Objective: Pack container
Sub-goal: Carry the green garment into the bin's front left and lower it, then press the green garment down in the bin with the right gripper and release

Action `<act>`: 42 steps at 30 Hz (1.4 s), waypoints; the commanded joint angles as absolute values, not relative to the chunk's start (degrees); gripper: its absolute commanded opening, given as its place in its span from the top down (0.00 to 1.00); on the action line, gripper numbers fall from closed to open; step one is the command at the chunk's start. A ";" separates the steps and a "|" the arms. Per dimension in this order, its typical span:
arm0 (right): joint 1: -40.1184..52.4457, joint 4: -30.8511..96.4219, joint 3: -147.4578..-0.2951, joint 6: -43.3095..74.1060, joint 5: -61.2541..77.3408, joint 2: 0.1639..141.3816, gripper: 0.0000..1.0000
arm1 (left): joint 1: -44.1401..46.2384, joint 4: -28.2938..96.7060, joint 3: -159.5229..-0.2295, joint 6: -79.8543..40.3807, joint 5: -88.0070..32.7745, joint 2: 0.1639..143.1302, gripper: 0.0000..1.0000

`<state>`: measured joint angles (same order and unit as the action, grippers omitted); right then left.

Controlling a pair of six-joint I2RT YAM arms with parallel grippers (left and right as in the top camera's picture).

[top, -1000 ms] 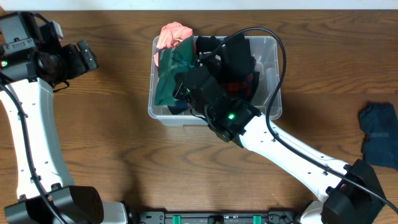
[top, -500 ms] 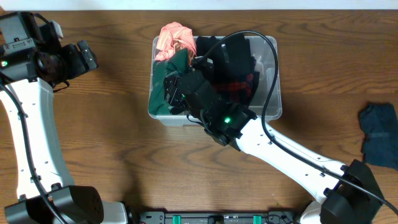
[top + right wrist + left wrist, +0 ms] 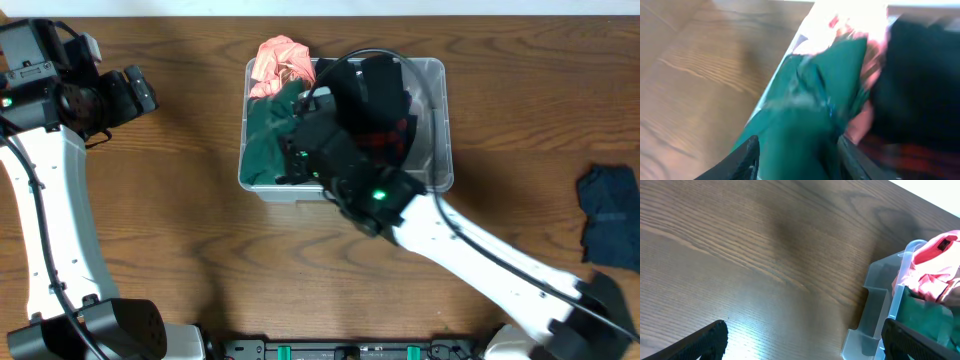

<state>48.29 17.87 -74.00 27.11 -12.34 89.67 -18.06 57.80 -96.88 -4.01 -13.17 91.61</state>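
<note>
The wooden counter [image 3: 150, 220] carries the clear container [image 3: 438, 120] at its far middle, stuffed with clothes. The right pincer [image 3: 797, 157] hangs inside the container's left half, jaws parted about halfway astride a green cloth [image 3: 810, 100] (this view is blurred). The left pincer [image 3: 807, 345], wide open and empty, hovers off the container's left side.

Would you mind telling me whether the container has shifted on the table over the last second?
No. The container keeps its place: its corners meet the same grain lines of the table.
</note>
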 commanded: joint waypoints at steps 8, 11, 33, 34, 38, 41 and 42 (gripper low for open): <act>45.39 18.02 -75.37 10.09 -9.13 83.05 0.63 | -18.31 57.82 -96.57 -3.01 -13.06 91.74 0.02; 45.39 17.34 -75.37 10.02 -9.13 86.21 0.71 | -18.31 57.82 -96.57 -3.01 -13.06 91.74 0.02; 41.01 5.65 -75.37 9.17 -3.51 113.49 0.80 | -18.31 57.82 -96.57 -3.01 -13.06 91.74 0.02; 40.99 6.50 -75.37 9.17 -3.01 114.39 0.80 | -18.31 57.82 -96.57 -3.01 -13.06 91.74 0.02; 40.97 8.62 -75.37 9.15 -2.07 115.52 0.81 | -18.31 57.82 -96.57 -3.01 -13.06 91.74 0.02; 40.93 8.60 -75.37 9.15 -2.02 115.28 0.81 | -18.31 57.82 -96.57 -3.01 -13.06 91.74 0.02; 40.88 8.62 -75.37 9.15 -2.02 115.28 0.81 | -18.31 57.82 -96.57 -3.01 -13.06 91.74 0.02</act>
